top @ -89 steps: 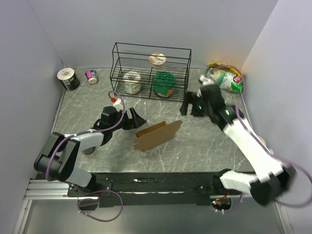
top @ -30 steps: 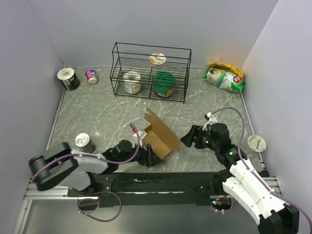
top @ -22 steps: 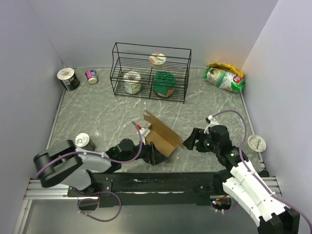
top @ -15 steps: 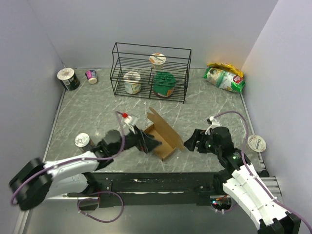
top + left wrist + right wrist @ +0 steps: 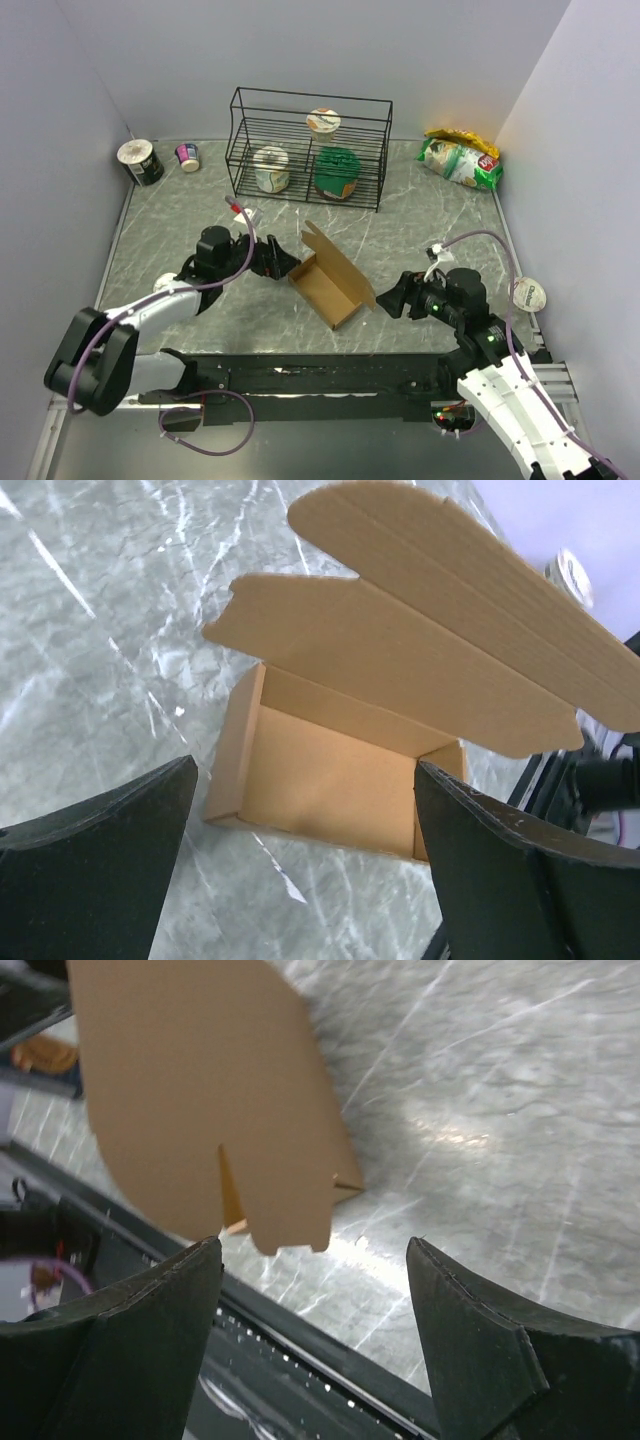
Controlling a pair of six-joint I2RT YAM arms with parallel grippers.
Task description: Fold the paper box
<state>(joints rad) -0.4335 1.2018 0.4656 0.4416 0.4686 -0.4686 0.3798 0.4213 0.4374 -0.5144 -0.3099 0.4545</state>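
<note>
The paper box (image 5: 328,287) is a brown cardboard tray standing on the table with its lid flap raised toward the back right. My left gripper (image 5: 283,264) is open just left of the box, apart from it. In the left wrist view the open tray (image 5: 330,765) lies between and beyond my fingers, under the raised lid (image 5: 450,650). My right gripper (image 5: 391,299) is open just right of the box, holding nothing. In the right wrist view the lid's outer face (image 5: 200,1090) fills the upper left, ahead of the right gripper (image 5: 315,1247).
A black wire rack (image 5: 310,145) with cups stands at the back. A chips bag (image 5: 460,158) lies back right, a can (image 5: 140,162) and small cup (image 5: 188,156) back left, a white lid (image 5: 527,293) at the right edge. The black front rail (image 5: 300,1330) runs close below the box.
My left gripper has pulled back from the box's front to its left side. The box has settled flat with its lid up. The right gripper has come down beside it.
</note>
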